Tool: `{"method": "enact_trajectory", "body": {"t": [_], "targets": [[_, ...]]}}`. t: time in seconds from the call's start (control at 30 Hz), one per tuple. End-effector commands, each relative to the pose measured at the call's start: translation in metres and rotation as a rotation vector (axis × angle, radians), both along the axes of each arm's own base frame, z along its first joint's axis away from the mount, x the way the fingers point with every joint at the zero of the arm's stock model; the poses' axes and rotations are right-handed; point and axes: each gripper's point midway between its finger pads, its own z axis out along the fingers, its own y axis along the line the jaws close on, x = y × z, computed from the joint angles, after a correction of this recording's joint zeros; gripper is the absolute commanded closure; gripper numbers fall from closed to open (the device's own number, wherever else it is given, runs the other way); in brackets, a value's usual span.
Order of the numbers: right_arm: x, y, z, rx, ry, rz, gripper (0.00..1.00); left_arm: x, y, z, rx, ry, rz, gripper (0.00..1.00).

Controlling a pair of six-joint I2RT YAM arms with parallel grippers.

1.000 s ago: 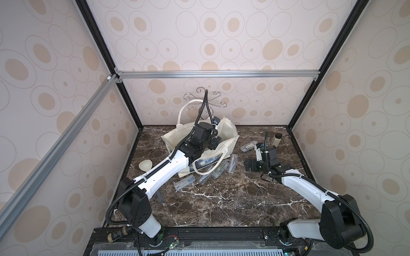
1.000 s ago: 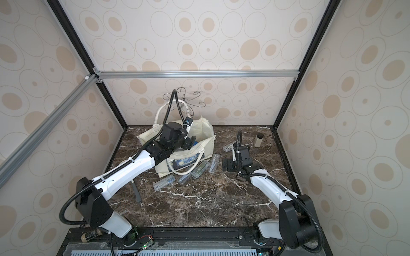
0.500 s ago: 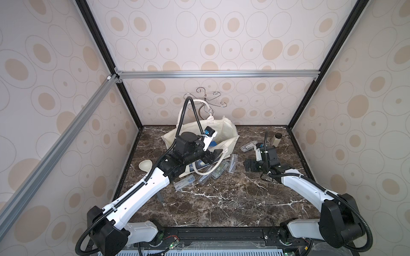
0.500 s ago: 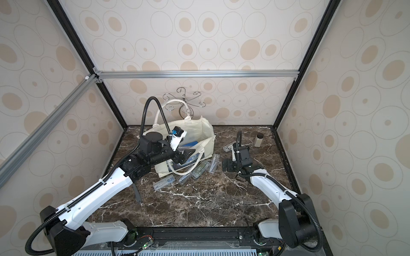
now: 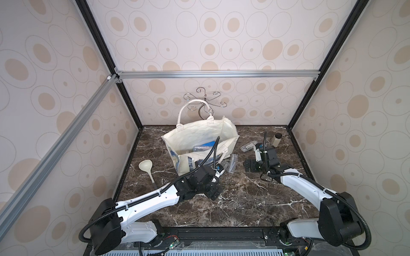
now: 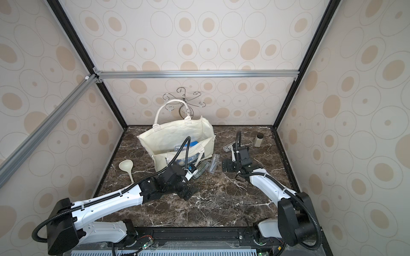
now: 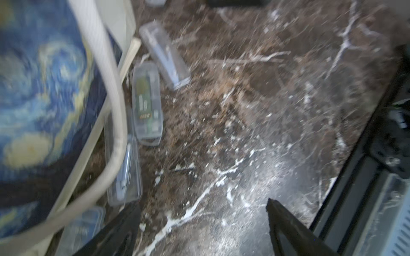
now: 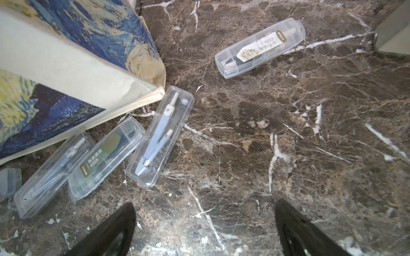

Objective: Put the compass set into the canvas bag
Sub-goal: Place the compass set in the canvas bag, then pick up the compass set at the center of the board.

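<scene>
Locating the bag [image 5: 199, 135] upright at the back centre of the tabletop [image 5: 244, 199], mouth open, one handle raised, the other hanging down the printed front.

Finding the inner case [image 5: 203, 146] lying inside the bag, visible in both top views.

Noting further clear compass cases lying flat on the tabletop along the bag's base. Reading from the right wrist view:
- blue-compass case [image 8: 159, 136] touching the bag's bottom corner;
- green-label case [image 8: 106, 159] just beside it;
- third case [image 8: 53, 172] beside that, partly under the bag's edge;
- far case [image 8: 259, 47] lying well apart from the bag.

Holding the left fingers [image 7: 288, 232] spread wide over bare tabletop in front of the bag, gripping nothing.

Holding the right fingers [image 8: 106, 232] fully spread above bare tabletop to the right of the bag, gripping nothing.

Showing a ladle [image 5: 146, 166] lying left of the bag, a bottle [image 5: 277, 139] standing at the back right, and a wire hook stand [image 5: 205, 100] rising behind the bag.
</scene>
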Motion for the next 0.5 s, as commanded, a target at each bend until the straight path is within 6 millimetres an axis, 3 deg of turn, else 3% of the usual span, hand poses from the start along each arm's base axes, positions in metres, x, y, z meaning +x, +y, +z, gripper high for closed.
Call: {"method": "enact_trajectory", "body": {"t": [0.0,0.17,0.47], "targets": [[0.002,-0.001,0.001,0.002,0.0,0.001,0.0,0.001,0.029,-0.02,0.052,0.037,0.168,0.12],[0.002,0.0,-0.001,0.005,0.002,0.005,0.0,-0.007,0.058,-0.037,0.0,0.042,0.307,0.14],[0.005,0.007,-0.001,0.032,0.006,0.021,0.0,0.002,0.111,-0.037,-0.114,-0.024,0.566,0.16]]}}
